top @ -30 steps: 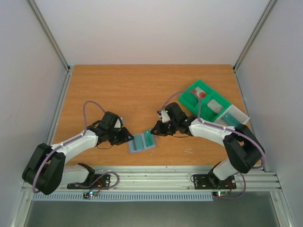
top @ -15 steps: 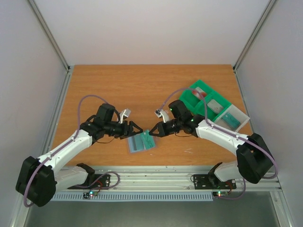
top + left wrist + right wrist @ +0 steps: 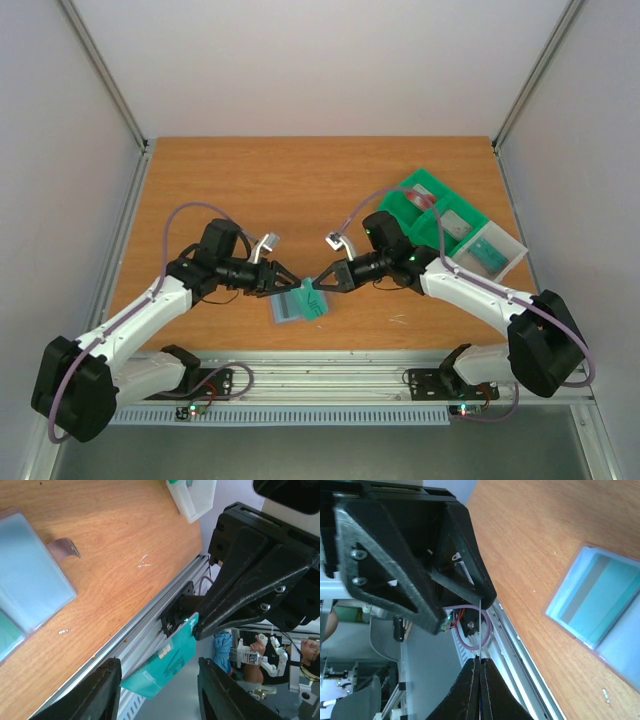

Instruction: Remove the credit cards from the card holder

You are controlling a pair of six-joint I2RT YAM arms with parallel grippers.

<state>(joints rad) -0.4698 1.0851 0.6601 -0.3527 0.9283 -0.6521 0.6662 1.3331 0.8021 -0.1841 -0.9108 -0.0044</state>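
Credit card (image 3: 160,662) now lifted out.

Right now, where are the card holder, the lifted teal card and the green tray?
card holder (image 3: 288,306): top view, left panel.
teal card (image 3: 162,662): left wrist view, flat face.
green tray (image 3: 425,178): top view, far rim.
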